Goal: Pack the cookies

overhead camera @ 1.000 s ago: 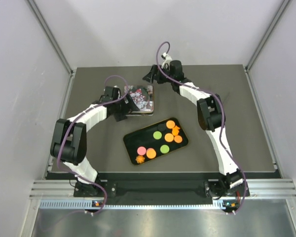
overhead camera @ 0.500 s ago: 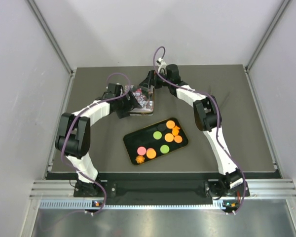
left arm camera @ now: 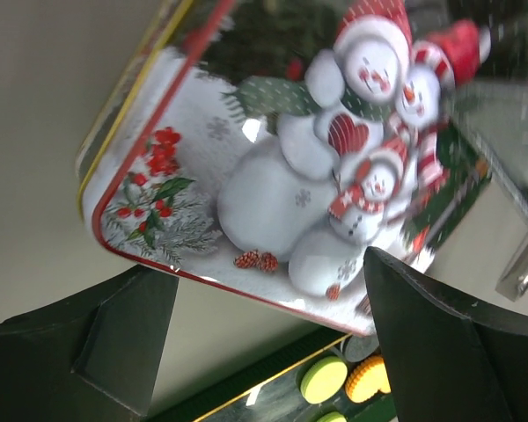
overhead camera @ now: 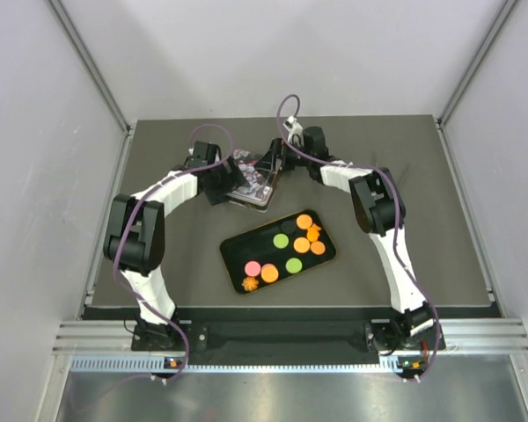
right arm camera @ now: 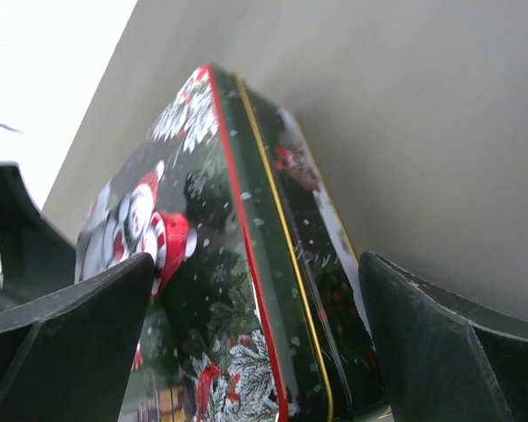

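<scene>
The cookies (overhead camera: 304,221) lie flat on a black tray (overhead camera: 233,252) at the table's middle: orange rounds, two green, one pink, and a spiky orange one at the near left corner. A green cookie (left arm camera: 323,380) and an orange one (left arm camera: 367,376) show in the left wrist view. A snowman tin (overhead camera: 251,178) sits behind the tray, tilted. My left gripper (overhead camera: 229,183) is open at the tin's left edge (left arm camera: 273,176). My right gripper (overhead camera: 271,165) is open, its jaws either side of the tin's right edge (right arm camera: 246,220).
The tray's yellow-lined rim (left arm camera: 273,374) lies just in front of the tin. The dark mat's edges run along the back, left and right, with grey walls beyond. Both arms arch over the mat toward the back centre.
Both grippers have closed in on the tin from either side. The right gripper came down from behind it. The tin has shifted slightly and now sits tilted.
</scene>
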Robot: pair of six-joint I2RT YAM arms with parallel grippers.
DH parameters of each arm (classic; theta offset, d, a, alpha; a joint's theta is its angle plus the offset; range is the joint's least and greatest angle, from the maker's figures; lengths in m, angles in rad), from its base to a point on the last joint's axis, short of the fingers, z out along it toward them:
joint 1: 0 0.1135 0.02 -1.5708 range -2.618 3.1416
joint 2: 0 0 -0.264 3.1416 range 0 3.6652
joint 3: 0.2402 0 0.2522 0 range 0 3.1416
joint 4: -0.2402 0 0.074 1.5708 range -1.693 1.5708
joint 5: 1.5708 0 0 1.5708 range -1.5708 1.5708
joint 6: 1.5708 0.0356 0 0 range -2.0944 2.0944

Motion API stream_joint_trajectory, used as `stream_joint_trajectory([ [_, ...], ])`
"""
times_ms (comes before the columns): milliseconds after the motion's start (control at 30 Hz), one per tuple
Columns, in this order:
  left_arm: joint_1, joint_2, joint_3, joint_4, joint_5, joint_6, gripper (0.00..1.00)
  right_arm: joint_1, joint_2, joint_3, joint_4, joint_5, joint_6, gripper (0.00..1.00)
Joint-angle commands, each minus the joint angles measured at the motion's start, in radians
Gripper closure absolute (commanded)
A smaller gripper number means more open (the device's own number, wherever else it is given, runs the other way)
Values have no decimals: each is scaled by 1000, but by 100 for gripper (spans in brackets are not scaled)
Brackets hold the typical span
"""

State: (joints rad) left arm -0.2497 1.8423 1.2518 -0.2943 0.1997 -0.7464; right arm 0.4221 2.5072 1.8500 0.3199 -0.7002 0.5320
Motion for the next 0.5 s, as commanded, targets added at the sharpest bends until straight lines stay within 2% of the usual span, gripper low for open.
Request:
stream_joint_trajectory([
  [0, 1, 9, 63, 46, 0, 22, 10, 21, -123, -75, 79, -50, 22, 2],
  [133, 4, 20, 80, 32, -2, 39, 11, 21, -166, -178, 122, -38, 45, 3],
  [333, 4, 37, 95, 11, 0, 61, 11, 18, -192, -242, 120, -13, 82, 7],
  [433, 4, 41, 97, -2, -8, 68, 11, 7, -189, -282, 185, -28, 152, 13],
  [467, 4, 41, 97, -5, -13, 71, 11, 4, -188, -293, 206, -45, 195, 19],
])
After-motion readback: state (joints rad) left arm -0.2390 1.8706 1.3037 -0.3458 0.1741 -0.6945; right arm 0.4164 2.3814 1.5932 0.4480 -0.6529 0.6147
